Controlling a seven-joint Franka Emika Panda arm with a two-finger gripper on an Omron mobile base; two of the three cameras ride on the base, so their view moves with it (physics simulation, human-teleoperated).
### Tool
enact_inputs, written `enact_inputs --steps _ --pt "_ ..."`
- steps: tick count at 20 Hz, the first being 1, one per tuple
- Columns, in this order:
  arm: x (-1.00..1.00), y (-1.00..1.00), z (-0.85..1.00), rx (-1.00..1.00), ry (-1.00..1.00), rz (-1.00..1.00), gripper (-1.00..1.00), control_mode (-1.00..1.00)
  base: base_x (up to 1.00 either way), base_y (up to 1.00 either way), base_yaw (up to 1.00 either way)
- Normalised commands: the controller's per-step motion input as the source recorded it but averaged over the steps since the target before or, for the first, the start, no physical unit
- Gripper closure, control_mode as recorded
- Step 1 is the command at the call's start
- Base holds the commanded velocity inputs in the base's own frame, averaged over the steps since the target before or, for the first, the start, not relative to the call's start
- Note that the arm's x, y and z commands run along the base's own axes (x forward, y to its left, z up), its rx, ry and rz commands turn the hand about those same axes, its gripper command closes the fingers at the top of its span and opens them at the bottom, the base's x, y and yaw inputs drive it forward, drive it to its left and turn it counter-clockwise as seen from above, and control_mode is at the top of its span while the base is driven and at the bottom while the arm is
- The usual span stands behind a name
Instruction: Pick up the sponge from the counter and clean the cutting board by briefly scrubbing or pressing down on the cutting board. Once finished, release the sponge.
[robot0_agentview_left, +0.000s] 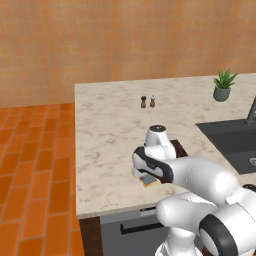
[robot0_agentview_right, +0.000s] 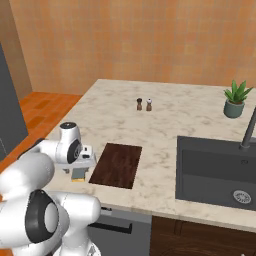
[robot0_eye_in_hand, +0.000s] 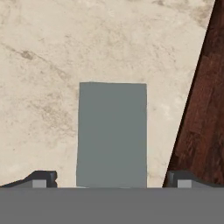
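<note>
The sponge lies flat on the counter, grey-blue top up, just left of the cutting board. My gripper hangs over it, open, one fingertip on each side with a gap to the sponge's edges. From the right base view the sponge peeks out under the gripper, beside the dark brown cutting board. The left base view shows the sponge's yellow edge under the hand near the counter's front edge; the arm hides most of the board.
Two small shakers stand mid-counter behind the board. A potted plant sits at the back right. The dark sink with its faucet lies right of the board. The counter's front edge is close to the sponge.
</note>
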Motion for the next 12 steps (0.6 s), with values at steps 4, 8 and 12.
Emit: enact_inputs --steps 4,8,12 --pt "0.08 0.0 -0.14 0.0 0.01 0.0 -1.0 -1.0 0.0 0.0 0.0" --pt "0.07 0.02 -0.13 0.0 0.01 0.0 -1.0 -1.0 0.0 0.0 0.0" --pt "0.06 0.12 -0.15 -0.01 0.01 0.0 -1.0 -1.0 0.0 0.0 0.0"
